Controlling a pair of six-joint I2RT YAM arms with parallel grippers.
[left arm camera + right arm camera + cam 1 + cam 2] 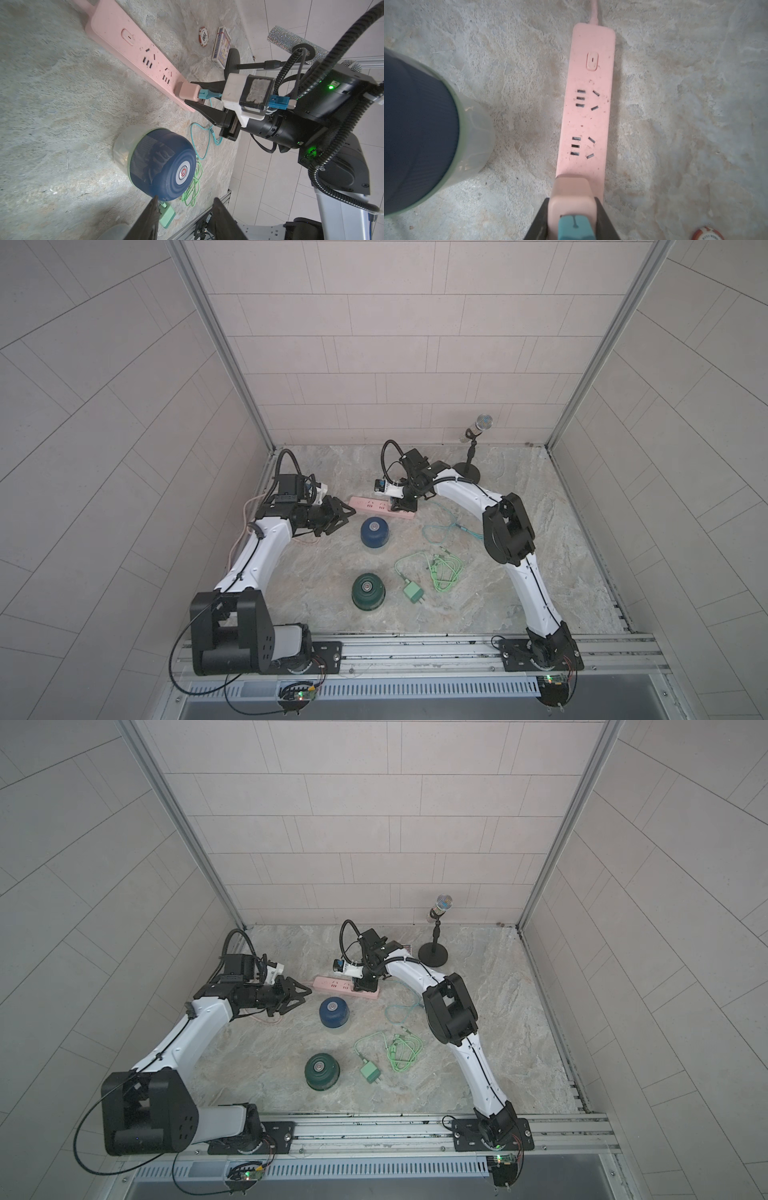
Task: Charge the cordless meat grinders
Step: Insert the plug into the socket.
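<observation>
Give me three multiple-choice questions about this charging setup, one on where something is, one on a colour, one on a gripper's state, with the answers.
1. Where is the green plug adapter?
A) in a wall socket
B) lying on the table beside the dark green grinder
C) hanging off the table edge

2. What colour is the adapter that the right gripper holds at the power strip?
A) white
B) pink
C) black

3. How is the left gripper?
A) open and empty
B) shut on a cable
C) shut on a grinder

Answers:
1 B: it lies flat, prongs free, next to the green unit.
2 B: the right wrist view shows pink plastic between the black fingers.
3 A: in both top views its fingers stand apart with nothing between them.
</observation>
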